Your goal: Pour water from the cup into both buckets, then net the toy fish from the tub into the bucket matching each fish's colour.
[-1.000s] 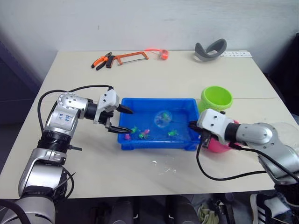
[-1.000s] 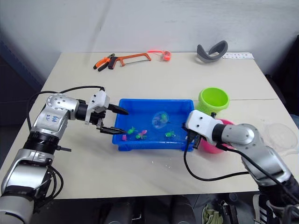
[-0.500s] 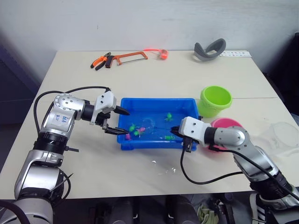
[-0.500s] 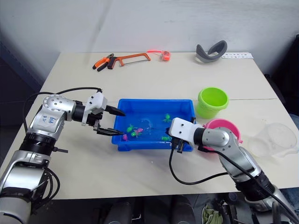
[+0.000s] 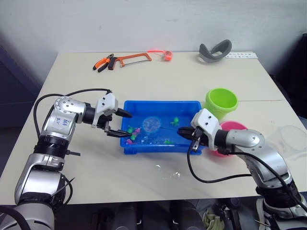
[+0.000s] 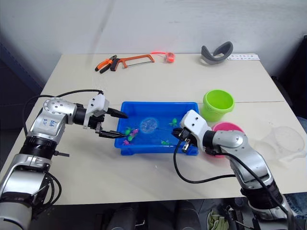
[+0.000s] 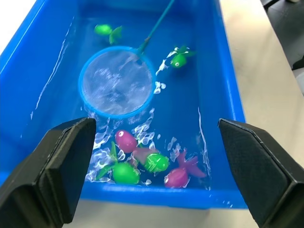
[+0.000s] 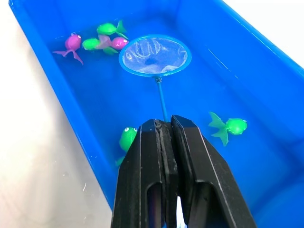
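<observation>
Right tool (image 8: 164, 130) pinching the net (image 8: 155, 56) handle, hoop dipped mid-tub (image 5: 184, 106) to scoop fish. Left tool (image 5: 123, 123) spread astride the tub's end wall, likely steadying it.

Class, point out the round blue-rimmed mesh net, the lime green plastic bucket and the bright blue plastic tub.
Round blue-rimmed mesh net (image 7: 117, 81): left wrist view, mesh centre.
Lime green plastic bucket (image 5: 221, 103): left eye view, front wall.
Bright blue plastic tub (image 8: 76, 110): right wrist view, side wall.

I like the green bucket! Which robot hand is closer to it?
Right. The right gripper is at the tub's end beside the green bucket; the left gripper is at the far end.
</observation>
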{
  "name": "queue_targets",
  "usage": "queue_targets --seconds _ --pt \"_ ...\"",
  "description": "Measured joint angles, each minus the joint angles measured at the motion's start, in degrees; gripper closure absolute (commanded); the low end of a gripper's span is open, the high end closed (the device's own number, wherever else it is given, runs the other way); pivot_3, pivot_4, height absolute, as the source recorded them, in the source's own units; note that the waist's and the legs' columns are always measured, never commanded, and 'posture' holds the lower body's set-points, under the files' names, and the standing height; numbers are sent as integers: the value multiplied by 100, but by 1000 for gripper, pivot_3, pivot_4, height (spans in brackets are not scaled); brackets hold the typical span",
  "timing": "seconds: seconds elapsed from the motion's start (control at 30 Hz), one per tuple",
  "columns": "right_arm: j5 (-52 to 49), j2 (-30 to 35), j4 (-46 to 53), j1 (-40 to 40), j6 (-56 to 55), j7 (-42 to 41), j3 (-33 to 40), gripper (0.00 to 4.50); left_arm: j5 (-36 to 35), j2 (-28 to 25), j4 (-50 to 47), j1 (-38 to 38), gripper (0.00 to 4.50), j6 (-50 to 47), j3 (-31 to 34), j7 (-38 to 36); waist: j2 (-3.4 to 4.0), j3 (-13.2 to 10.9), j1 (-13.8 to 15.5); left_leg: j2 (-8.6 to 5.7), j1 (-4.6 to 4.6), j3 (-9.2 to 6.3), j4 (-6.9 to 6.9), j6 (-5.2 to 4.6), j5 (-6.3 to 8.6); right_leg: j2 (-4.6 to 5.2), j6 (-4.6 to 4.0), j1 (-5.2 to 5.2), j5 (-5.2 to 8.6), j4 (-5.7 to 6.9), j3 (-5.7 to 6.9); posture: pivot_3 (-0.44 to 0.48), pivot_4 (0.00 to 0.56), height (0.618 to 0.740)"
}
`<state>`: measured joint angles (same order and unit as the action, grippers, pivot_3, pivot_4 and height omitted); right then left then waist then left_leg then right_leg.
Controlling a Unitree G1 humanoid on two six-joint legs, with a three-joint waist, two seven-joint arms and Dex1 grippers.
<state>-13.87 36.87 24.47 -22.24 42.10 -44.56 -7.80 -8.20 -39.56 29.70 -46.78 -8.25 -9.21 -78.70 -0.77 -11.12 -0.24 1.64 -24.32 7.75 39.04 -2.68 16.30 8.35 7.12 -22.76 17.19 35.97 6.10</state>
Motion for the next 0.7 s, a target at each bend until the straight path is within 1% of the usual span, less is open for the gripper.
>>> queue_targets --seconds 0.17,0.27,0.47,0.57,0.7 --pt "242 4 -67 -221 -139 81 -304 4500 230 -298 279 -7 23 333 -36 -209 0 0 -27 1 -3 4 -6 2 1 -1 -1 -8 0 0 -2 0 150 740" --pt "444 -24 -290 -389 -333 107 -567 4500 320 -327 348 -14 23 502 -43 -220 0 0 -23 0 -4 4 -6 2 1 -1 -1 -8 0 -2 -2 0 150 740" --pt "873 -32 -745 -602 -753 85 -992 4500 333 -351 456 -19 23 517 -34 -233 0 0 -7 -1 -5 5 -4 1 1 0 0 -8 0 0 -2 0 150 740" --pt "994 -42 -905 -651 -937 50 -1037 4500 333 -352 453 -18 23 496 -32 -242 0 0 -5 0 -5 5 -4 1 1 0 0 -8 0 -1 -2 0 150 740" --pt "928 -292 -917 -667 -899 -17 -1037 4500 332 -367 443 -18 23 451 -23 -256 0 0 -16 1 -5 5 -4 2 1 -2 0 -8 0 0 -2 0 150 740"
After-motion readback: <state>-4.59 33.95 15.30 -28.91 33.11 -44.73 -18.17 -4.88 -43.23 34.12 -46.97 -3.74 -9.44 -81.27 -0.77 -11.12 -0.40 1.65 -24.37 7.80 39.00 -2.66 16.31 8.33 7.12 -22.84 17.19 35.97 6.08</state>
